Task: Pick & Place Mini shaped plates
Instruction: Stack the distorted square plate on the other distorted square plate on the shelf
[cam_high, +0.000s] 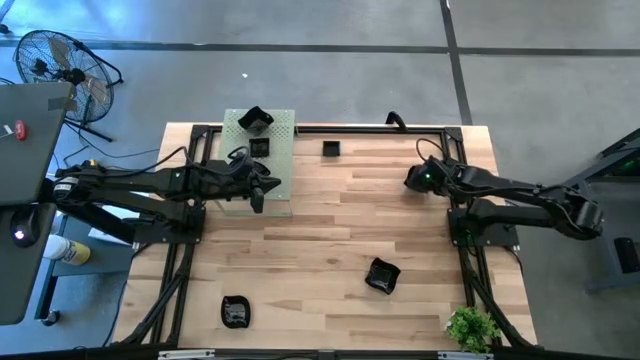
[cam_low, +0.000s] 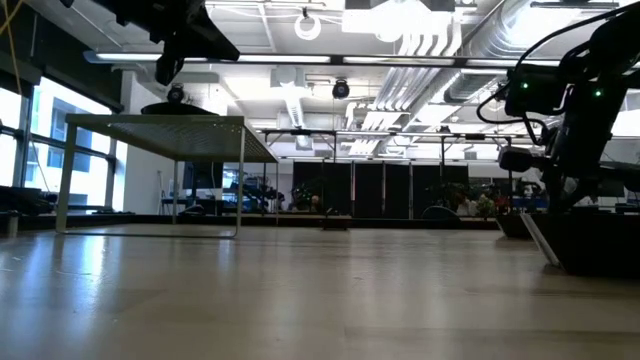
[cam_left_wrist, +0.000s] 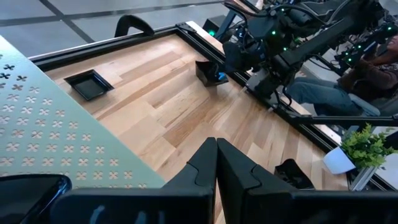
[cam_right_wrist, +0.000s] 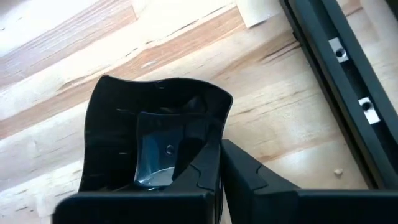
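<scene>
High view. Wooden table (cam_high: 330, 250) fills the centre of the frame. Pale green board (cam_high: 268, 160) at upper centre-left, with black dishes on it: one tilted dish (cam_high: 255, 121) at its top edge, a small square dish (cam_high: 260, 147) below that. Left gripper (cam_high: 262, 188) sits over the board's lower part, fingers pressed together, nothing in them. A small square plate (cam_high: 331, 150) lies on bare wood at upper centre. Right gripper (cam_high: 415, 179) is at upper right of the table; its grip cannot be read from above. A wavy plate (cam_high: 382, 276) lies lower centre-right, another dish (cam_high: 236, 311) at lower left. Green plant (cam_high: 471, 327) at the lower right corner. Floor fan (cam_high: 60, 68) at upper left, off the table.

Low view. Table surface across the bottom; raised board seen edge-on at left; arm parts at upper left and right. Black dishes can be made out on the board and at right.

Left wrist view. Closed fingers at bottom centre, empty. Square plate at upper left on wood, beside the board. Plant at right edge.

Right wrist view. Fingers closed on the wall of a black dish with curved rim (cam_right_wrist: 155, 137), centre-left, over the wood.
</scene>
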